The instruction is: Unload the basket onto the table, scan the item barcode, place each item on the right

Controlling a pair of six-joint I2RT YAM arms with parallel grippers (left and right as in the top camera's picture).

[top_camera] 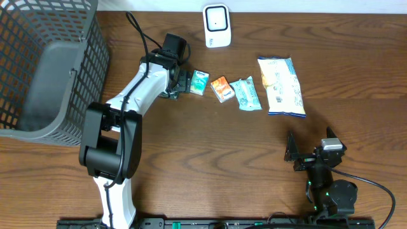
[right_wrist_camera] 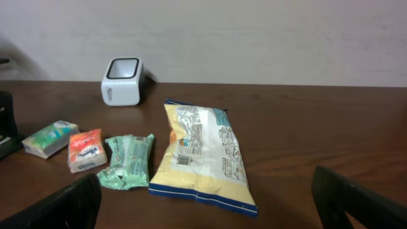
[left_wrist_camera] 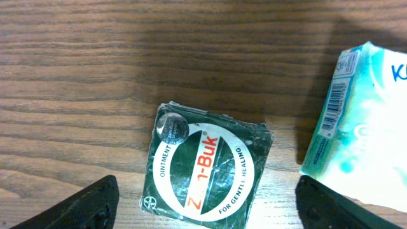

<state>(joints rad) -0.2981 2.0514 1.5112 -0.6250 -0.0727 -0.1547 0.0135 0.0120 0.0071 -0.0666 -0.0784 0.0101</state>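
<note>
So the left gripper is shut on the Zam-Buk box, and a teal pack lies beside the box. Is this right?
Not quite. The left gripper is open, not shut: its fingers stand apart on either side of the Zam-Buk box, clear of it. The left wrist view shows this. The teal pack does lie beside the box.

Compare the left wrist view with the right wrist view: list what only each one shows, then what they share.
Left wrist only: a green Zam-Buk pack lying label up, and a barcode on the edge of the neighbouring pack. Right wrist only: the scanner, the snack bag, the wipes and the orange pack. Both: the wooden table and, it seems, the teal tissue pack that bears the barcode; it lies far left in the right wrist view.
</note>
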